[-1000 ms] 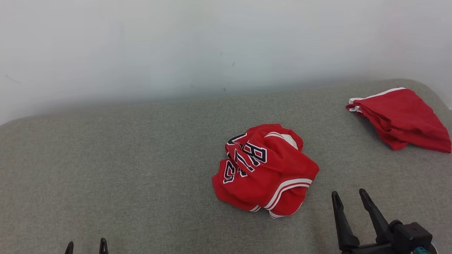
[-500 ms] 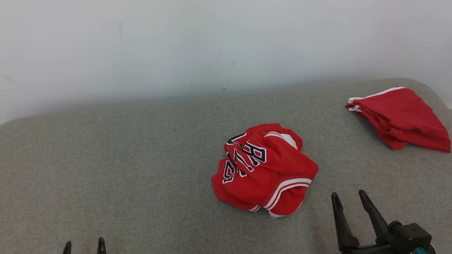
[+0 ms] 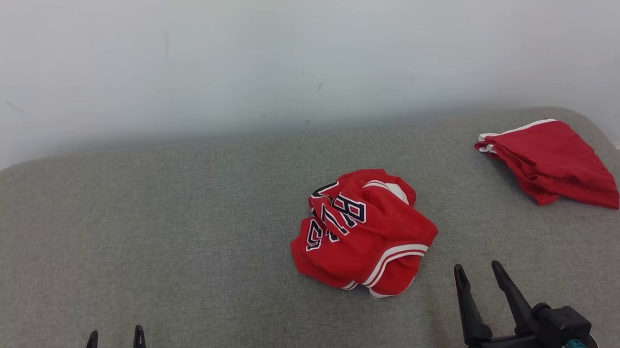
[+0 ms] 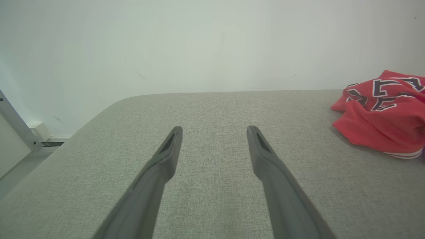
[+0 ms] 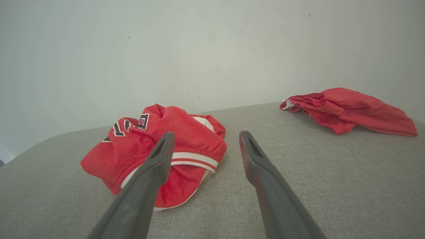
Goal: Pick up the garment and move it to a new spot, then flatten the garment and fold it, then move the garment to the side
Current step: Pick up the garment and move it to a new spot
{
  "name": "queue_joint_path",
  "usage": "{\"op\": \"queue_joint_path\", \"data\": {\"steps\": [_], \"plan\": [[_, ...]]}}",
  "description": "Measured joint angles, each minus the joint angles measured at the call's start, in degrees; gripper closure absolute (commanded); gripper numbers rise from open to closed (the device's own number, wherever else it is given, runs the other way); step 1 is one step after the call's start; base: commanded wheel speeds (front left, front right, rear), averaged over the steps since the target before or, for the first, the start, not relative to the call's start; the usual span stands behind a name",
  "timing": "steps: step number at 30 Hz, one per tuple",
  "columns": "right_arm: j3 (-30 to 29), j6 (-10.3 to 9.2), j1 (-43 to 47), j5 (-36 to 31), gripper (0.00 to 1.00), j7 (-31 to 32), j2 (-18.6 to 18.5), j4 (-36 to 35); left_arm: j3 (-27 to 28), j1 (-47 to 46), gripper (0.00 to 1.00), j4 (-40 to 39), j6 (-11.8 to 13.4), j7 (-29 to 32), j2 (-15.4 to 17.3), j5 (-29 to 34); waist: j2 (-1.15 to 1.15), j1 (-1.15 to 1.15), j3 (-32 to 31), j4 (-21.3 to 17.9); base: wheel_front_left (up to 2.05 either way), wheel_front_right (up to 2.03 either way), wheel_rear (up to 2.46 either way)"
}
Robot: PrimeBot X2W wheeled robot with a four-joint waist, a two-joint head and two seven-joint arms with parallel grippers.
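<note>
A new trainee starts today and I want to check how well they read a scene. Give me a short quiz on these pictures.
1. True or false: the right gripper is shut on the jersey.
2. Where does the other red garment lie? A) under the jersey B) at the far right of the grey surface C) on the floor
3. Fill in: of the left gripper and the right gripper, the ____ one is nearer the jersey.

Key: 1 false, it is open and short of the jersey. 2 B. 3 right.
</note>
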Motion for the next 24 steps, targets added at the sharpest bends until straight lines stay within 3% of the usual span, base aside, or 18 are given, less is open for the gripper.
{"op": "queue_joint_path", "data": {"steps": [24], "plan": [[0.3, 0.00, 0.0, 0.0, 0.00, 0.0, 0.0, 0.2, 1.2, 0.0, 0.00, 0.2, -0.6, 0.0, -0.9, 1.1, 0.00, 0.00, 0.1, -0.2, 0.00, 0.00, 0.00]]}}
